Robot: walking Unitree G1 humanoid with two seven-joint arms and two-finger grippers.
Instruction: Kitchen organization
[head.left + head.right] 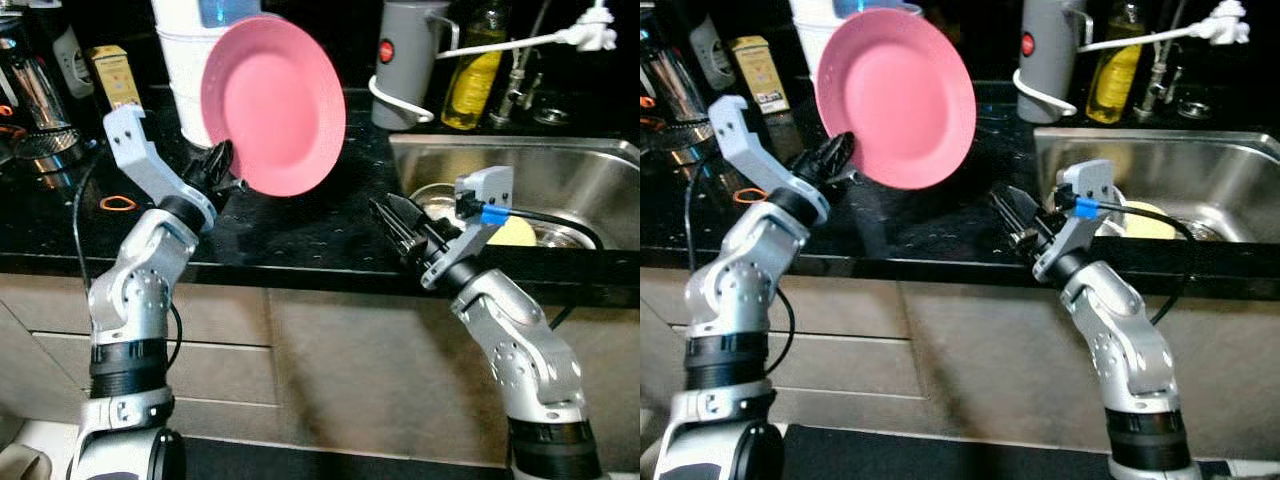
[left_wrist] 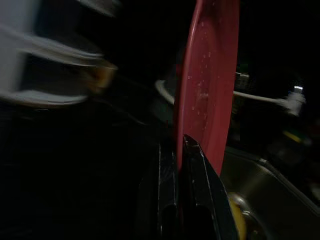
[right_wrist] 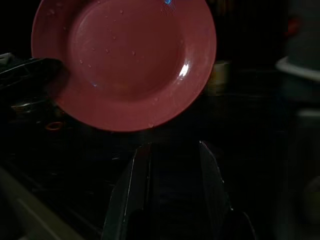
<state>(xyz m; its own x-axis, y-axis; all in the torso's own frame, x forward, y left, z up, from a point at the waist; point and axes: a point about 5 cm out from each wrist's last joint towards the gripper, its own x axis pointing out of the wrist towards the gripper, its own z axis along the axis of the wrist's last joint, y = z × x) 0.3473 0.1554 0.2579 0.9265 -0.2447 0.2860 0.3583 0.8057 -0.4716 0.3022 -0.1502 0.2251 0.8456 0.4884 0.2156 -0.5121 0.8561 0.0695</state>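
Left eye view first: the left gripper (image 1: 222, 165) has the pink plate (image 1: 275, 105) lifted on edge above the black counter (image 1: 310, 225), fingers clamped on the rim at about 8 o'clock of the plate, its face turned toward the camera. At 4 o'clock from the plate the right gripper (image 1: 398, 222) hovers low over the counter's front edge, fingers apart, holding nothing. Beyond it lies the steel sink (image 1: 600, 165), something pale yellow in the bowl. Behind the plate stands a white container (image 1: 185, 70); a grey kettle (image 1: 405, 60) sits between 2 and 3 o'clock, an oil bottle (image 1: 475, 75) beside it.

Right eye view: same scene, and an orange band (image 1: 750, 197) lies on the counter at 8 o'clock from the plate.

Left wrist view: dark, but the plate's rim (image 2: 200, 90) runs edge-on straight into the two closed fingers (image 2: 197, 170).

Right wrist view: the plate (image 3: 125, 55) faces this camera, droplets shining on it, the open fingers (image 3: 137, 185) well short of it.

My read: stiff, light, likely wet and slick, and it would chip if dropped. A single rim pinch lets it swing, so a second hold on the opposite rim, around 2 o'clock, looks wise. The counter is hard and glossy, the room dim.
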